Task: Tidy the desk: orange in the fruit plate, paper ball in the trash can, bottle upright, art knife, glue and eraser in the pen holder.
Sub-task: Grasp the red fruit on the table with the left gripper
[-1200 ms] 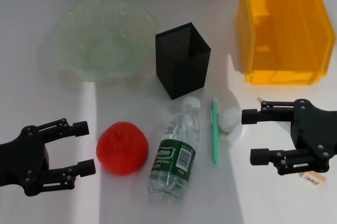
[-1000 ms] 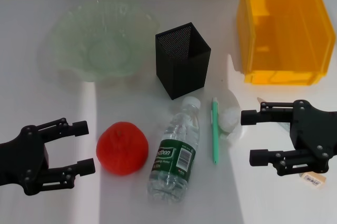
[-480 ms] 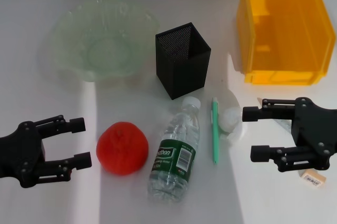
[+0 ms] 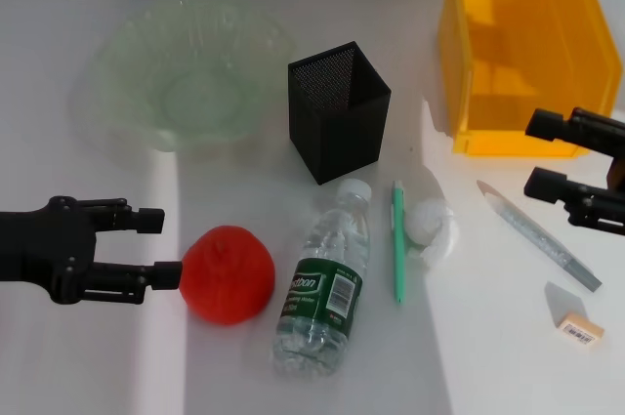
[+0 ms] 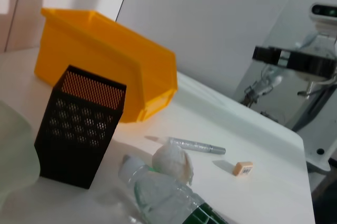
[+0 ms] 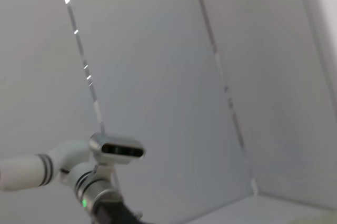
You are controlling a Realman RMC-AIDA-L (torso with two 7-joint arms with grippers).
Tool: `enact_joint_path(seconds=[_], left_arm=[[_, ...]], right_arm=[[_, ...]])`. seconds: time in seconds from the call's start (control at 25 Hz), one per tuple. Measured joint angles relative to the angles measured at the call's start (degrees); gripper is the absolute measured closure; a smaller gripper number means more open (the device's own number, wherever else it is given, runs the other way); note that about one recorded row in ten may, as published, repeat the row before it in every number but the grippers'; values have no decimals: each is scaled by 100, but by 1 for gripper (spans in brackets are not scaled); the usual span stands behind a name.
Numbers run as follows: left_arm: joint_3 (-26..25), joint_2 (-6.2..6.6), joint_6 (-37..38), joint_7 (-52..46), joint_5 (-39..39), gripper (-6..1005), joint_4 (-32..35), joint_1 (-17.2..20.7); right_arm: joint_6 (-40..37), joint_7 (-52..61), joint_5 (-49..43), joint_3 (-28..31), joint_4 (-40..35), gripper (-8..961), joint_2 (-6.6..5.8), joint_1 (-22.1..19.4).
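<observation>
The orange lies at the front left, with my open left gripper just left of it, its lower fingertip higher than the orange. A clear bottle lies on its side beside the orange. A thin green pen-shaped tool and the white paper ball lie right of the bottle. A silver-grey stick and the eraser lie at the right. My open, empty right gripper hovers at the right edge, in front of the yellow bin. The black mesh pen holder stands in the middle.
The green glass fruit plate sits at the back left. The left wrist view shows the pen holder, bin, paper ball, stick and eraser. The right wrist view shows the wall and a white robot arm.
My left gripper has moved toward the orange and turned flatter. My right gripper has pulled away to the right and back, uncovering the silver stick and the eraser.
</observation>
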Motion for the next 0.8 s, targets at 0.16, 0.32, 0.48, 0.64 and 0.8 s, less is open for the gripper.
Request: enact_joint_path(seconds=[0.16,0.32,0.48,0.64,0.8], left_arm=[[899,-9,-361,-915,130,166,501,-188],[1454,-27,-794,-1418,566,165,606,-552],[1806,-38,-1124,-1651,719,165,619,-721],[2240,-41,-1354,-1812,732,165,653,-781],[2407,-41,-1440,-1877,733,165,658,-812]], right_arm=[[35,-453,356,238,393,199,-45,-230],[93,-796,630,257,629,199,-71,-391],[205,-847,617,222,641,200,-73,-423],[248,-815,309,181,597,200,-107,-455],[-97,-597,-491,183,384,200,-281,-373]])
